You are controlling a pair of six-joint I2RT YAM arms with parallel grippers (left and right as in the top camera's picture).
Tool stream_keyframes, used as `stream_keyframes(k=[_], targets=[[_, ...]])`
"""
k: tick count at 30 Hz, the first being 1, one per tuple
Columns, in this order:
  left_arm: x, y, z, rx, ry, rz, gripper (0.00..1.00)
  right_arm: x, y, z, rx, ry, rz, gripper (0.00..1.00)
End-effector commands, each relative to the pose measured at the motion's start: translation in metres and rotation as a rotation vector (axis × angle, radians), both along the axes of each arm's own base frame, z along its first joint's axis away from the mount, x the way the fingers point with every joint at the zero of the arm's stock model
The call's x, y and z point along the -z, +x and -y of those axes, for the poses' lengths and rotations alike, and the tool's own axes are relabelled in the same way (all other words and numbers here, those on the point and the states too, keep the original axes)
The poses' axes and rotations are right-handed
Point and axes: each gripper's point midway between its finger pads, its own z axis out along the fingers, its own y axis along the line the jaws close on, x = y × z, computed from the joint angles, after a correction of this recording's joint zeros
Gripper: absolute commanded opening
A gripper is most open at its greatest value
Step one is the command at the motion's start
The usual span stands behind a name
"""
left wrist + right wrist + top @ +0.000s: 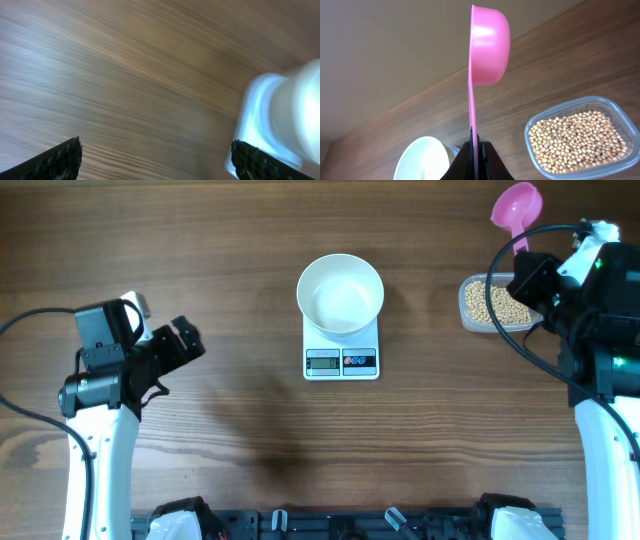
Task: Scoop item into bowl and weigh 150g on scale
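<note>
The right jaws clamp the handle of the pink scoop (489, 45) near the tub (570, 106) of beans (577, 140). The left jaws gape wide and empty; the bowl (341, 293) sits on the scale (341, 361).

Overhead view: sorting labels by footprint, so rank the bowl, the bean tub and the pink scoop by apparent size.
1. bowl
2. tub, partly hidden, so true size unsure
3. scoop, smallest even raised toward the camera

White arm links (97, 470), black joints (85, 392), looping black cables (30, 414), small green lights (601, 264), ridged black jaws.
</note>
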Motion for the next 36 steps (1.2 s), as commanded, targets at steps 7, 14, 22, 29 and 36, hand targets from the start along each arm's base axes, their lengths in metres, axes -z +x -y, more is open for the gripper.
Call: stream_keyframes(k=[7,14,22,29,36], targets=[[-0.029,-0.022,0.115,0.52,-0.315,0.092,1.0,0.0,-0.001,-0.007,-0.055,0.002,-0.004,0.04],[-0.016,-0.037,0.167,0.652,-0.184,0.041,1.0,0.004,-0.004,-0.008,-0.055,0.006,-0.027,0.04],[-0.015,-0.037,0.202,0.667,-0.018,0.093,1.0,0.014,-0.01,-0.009,-0.058,0.01,-0.075,0.04],[-0.023,-0.022,0.202,0.636,0.046,0.169,1.0,0.017,-0.012,-0.009,-0.069,-0.005,-0.085,0.04],[-0.025,-0.017,0.204,0.634,0.044,0.19,1.0,0.016,-0.012,-0.013,-0.088,0.007,-0.082,0.04]])
